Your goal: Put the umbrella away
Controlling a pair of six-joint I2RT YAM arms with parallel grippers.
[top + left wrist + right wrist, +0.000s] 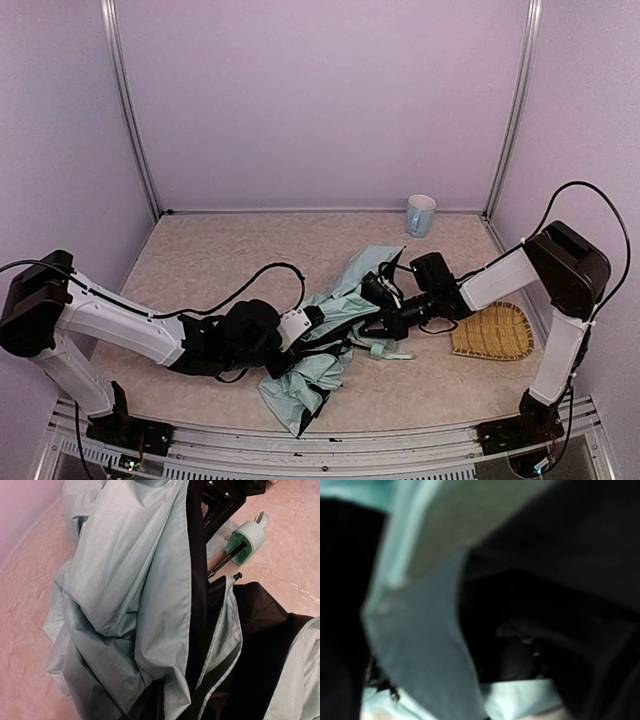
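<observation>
umbrella (305,385) is lying collapsed and loose on the table (200,260) between the arms, canopy sprawling, mint handle (246,542) showing at its right edge. left gripper (318,322) is pressing into the fabric with jaws together. right gripper (383,305) is likewise closed and buried in folds. whether either is pinching cloth cannot be told. judgement: the folds are needing gathering toward the shaft (222,560) before wrapping, without snagging ribs. straw mat (492,332) is lying near the handle, crowding the right arm; mug (420,214) is standing well apart.
</observation>
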